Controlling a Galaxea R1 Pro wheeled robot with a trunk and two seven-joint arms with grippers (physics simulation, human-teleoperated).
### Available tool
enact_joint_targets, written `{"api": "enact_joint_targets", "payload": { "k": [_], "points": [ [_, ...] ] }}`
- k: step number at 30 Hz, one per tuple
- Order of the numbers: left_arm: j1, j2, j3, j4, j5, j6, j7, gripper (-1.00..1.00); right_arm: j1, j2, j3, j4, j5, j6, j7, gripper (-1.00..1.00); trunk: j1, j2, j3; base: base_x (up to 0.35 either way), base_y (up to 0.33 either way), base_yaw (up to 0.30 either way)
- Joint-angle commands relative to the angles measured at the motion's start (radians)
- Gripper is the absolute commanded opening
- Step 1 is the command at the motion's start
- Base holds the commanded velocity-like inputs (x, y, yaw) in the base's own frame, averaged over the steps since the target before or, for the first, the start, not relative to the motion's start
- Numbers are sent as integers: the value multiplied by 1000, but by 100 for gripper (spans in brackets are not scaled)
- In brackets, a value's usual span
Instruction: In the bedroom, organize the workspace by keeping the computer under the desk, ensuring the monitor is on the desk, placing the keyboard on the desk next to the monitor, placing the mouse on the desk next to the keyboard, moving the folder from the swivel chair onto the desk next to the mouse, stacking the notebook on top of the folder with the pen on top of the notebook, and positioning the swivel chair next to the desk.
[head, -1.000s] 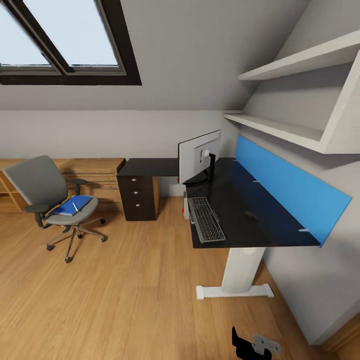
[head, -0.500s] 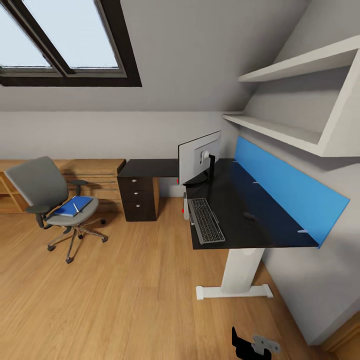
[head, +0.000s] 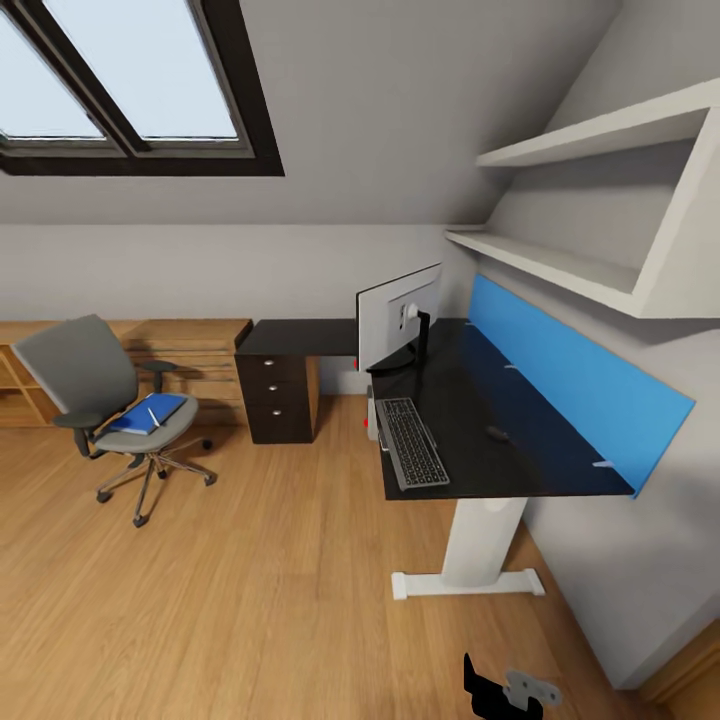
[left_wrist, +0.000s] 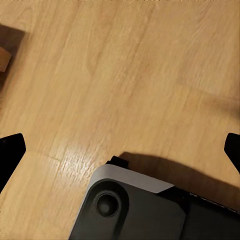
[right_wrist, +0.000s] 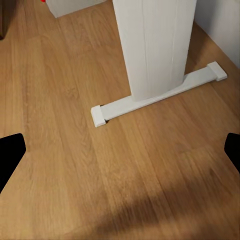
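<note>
The flat bright-blue folder (head: 147, 412) lies on the grey swivel chair (head: 100, 395), far off at ten o'clock. Both grippers, left (left_wrist: 120, 150) and right (right_wrist: 120, 150), are wide open, holding nothing.

A warm light-wood plank floor (head: 250, 580) runs under a sloped grey ceiling (head: 400, 110). A dark-framed skylight window (head: 130, 90) at far left shows pale sky. Two white wall shelves (head: 590, 200) hang at right above a long bright-blue wall panel (head: 580, 380). A low light-wood chest of drawers (head: 190, 355) stands against the far grey wall (head: 200, 265).
</note>
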Motion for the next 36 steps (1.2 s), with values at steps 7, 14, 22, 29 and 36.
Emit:
{"api": "enact_joint_targets", "payload": {
  "k": [7, 14, 22, 29, 36],
  "points": [
    [0, 1, -3, -2, 6, -2, 0, 100, -1, 1, -1, 2, -10, -4, 8, 100, -27, 48, 21, 0, 0, 0],
    [0, 0, -3, -2, 7, -9, 0, 100, -1, 0, -1, 2, -10, -6, 8, 100, -50, 90, 39, 0, 0, 0],
    [0, -1, -5, -2, 4, -36, 0, 100, -1, 1, -1, 2, -11, -10, 7, 100, -50, 90, 40, 0, 0, 6],
    [0, 0, -2, -2, 3, -98, 1, 100, -1, 0, -1, 1, -17, -14, 7, 100, -50, 90, 48, 0, 0, 100],
    [0, 1, -2, -1, 3, -100, 1, 100, -1, 0, -3, 1, -16, -17, 7, 100, -50, 90, 52, 0, 0, 28]
  ]
}}
